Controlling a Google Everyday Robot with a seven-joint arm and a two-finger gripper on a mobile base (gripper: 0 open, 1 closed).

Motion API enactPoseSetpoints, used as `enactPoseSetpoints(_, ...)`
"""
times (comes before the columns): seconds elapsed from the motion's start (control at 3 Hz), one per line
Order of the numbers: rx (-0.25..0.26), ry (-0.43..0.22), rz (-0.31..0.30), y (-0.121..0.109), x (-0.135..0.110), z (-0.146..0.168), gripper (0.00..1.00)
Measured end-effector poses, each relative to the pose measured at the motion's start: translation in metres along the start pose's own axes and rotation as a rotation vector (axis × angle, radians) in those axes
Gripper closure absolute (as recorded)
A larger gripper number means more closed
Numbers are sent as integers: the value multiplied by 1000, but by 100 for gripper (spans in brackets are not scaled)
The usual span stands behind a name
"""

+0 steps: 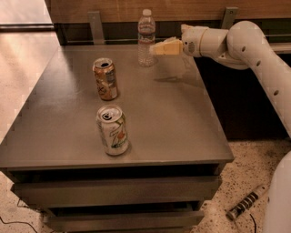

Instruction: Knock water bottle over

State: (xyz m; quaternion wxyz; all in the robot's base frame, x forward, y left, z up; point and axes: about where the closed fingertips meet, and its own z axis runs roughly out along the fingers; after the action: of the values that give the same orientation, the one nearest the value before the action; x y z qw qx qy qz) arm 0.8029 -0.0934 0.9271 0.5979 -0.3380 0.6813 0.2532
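Speckled pale terrazzo floor (pixel 254 173) surrounds a low grey-brown table with a smooth matte top (pixel 182 136) and two shallow drawer-like tiers beneath its front edge. Behind the table runs a warm wood-panelled wall (pixel 113 7) with two grey metal upright brackets (pixel 95 25) in front of it. To the right of the table is a dark, shadowed cabinet face (pixel 245 100). On the floor at the lower right lies a short black-and-white striped cylinder (pixel 248 207), and a thin dark cable (pixel 13 224) trails at the lower left.

On the tabletop, the small clear ribbed plastic water bottle with a white screw cap (pixel 146 38) stands upright near the far edge. An orange-brown opened soda can (pixel 105 78) stands upright to its left and nearer the middle of the table. A white-and-green opened soda can (pixel 112 130) stands upright close to the front edge, well apart from the bottle.

A white jointed robot arm (pixel 254 45) reaches in from the right above the far part of the table. Its pale yellow two-finger gripper (pixel 153 49) points leftward, fingers wide open, though they look like one wedge from this view. The tip sits at the bottle's right side at about mid-height; whether it touches cannot be told. A faint shadow (pixel 175 77) falls on the table below the gripper.
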Motion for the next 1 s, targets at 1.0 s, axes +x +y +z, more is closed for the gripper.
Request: enactPoseSetpoints(1.0,-105,-59,14,21,-7,44,0)
